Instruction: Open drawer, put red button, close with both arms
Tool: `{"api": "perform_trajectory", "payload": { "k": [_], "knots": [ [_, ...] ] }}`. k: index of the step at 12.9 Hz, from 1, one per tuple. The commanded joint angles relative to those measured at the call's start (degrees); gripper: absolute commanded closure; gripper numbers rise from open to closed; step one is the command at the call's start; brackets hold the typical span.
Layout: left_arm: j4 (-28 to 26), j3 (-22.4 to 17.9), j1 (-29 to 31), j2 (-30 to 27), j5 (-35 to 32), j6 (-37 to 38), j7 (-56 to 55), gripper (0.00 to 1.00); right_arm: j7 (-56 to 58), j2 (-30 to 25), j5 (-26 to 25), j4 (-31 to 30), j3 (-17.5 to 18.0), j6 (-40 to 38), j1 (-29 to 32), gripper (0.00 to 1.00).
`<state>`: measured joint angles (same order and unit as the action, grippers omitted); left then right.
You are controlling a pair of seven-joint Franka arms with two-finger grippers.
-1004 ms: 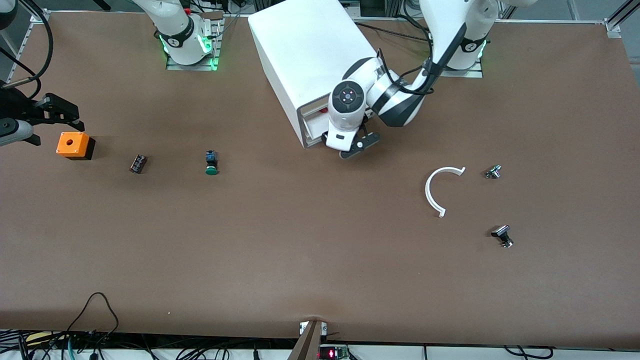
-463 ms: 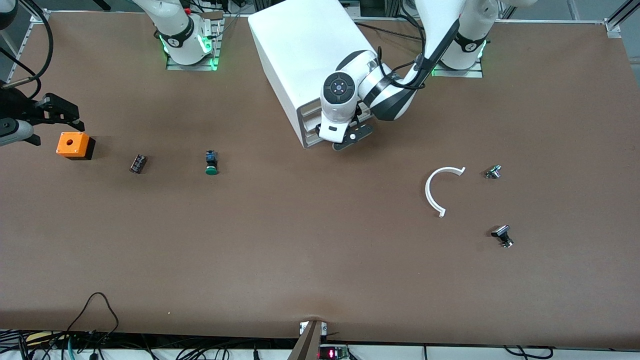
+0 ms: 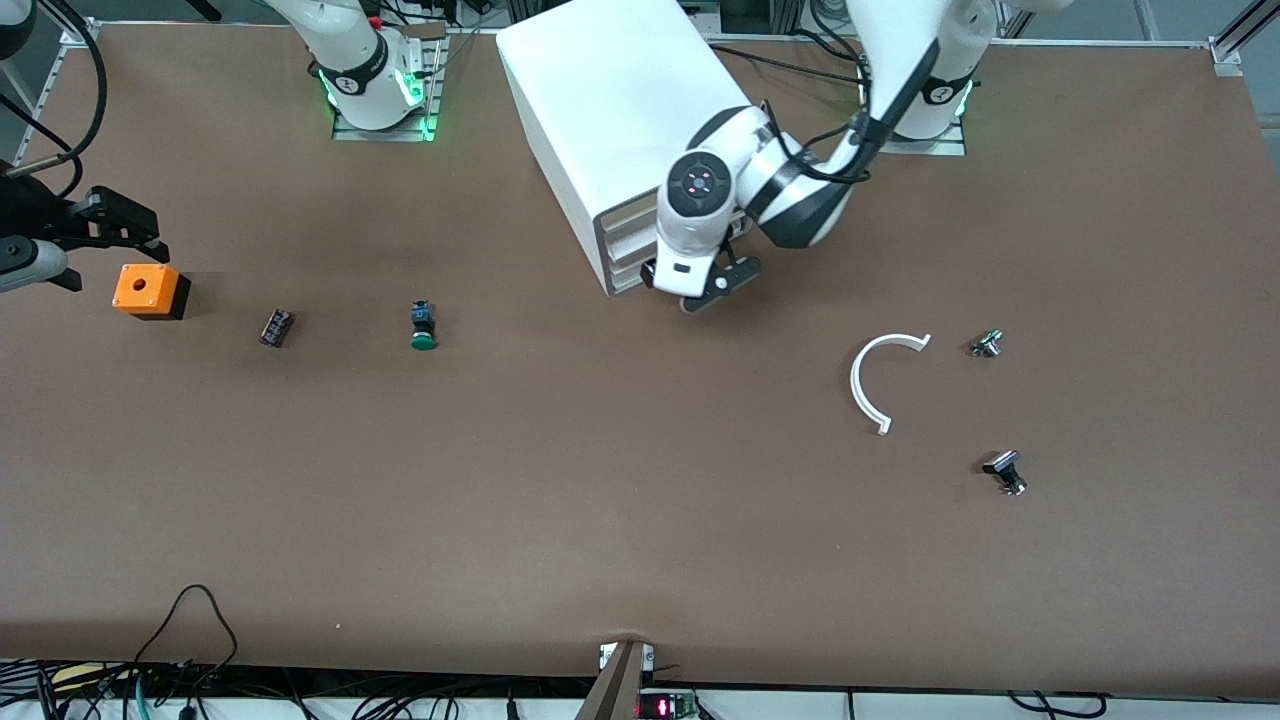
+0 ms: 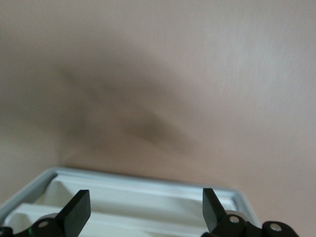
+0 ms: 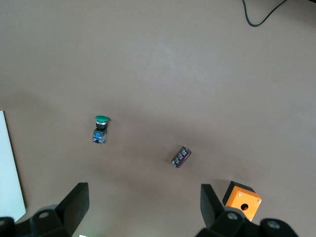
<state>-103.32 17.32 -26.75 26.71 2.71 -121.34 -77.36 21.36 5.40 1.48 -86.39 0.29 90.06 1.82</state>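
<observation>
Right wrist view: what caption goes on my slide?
Open right gripper above green button, dark cylinder and orange box.

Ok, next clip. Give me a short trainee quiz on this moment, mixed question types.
1. True or false: the left gripper is in front of the drawer fronts of the white cabinet.
2. Which lies nearest the right arm's end of the table? A) orange box B) white curved strip C) green-capped button
3. Fill in: the left gripper and the right gripper both have their jaws ____.

Key: 1 true; 2 A; 3 open.
</observation>
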Motion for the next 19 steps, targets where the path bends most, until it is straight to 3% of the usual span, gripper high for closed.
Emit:
{"api": "perform_trajectory", "payload": {
  "k": [1,8,14,19],
  "knots": [
    [0.2,0.3,4.8,-3.2,-2.8,0.4,0.8,0.00,0.3,0.2,-0.2,0.9,0.2,-0.1,-0.1,0.00],
    [0.8,0.4,15.1,-9.6,-10.6,4.4,2.1,0.00,0.7,0.2,-0.2,0.9,0.1,-0.1,0.0,0.00],
    [0.9,0.7,23.8,-15.2,-10.5,10.9,18.0,0.00,0.6,0.2,-0.2,0.9,0.2,-0.1,-0.1,0.00],
    [6.6,0.7,29.2,-15.6,-9.7,18.9,31.5,0.00,0.7,0.2,-0.2,0.8,0.1,-0.4,0.0,0.00]
  ]
}}
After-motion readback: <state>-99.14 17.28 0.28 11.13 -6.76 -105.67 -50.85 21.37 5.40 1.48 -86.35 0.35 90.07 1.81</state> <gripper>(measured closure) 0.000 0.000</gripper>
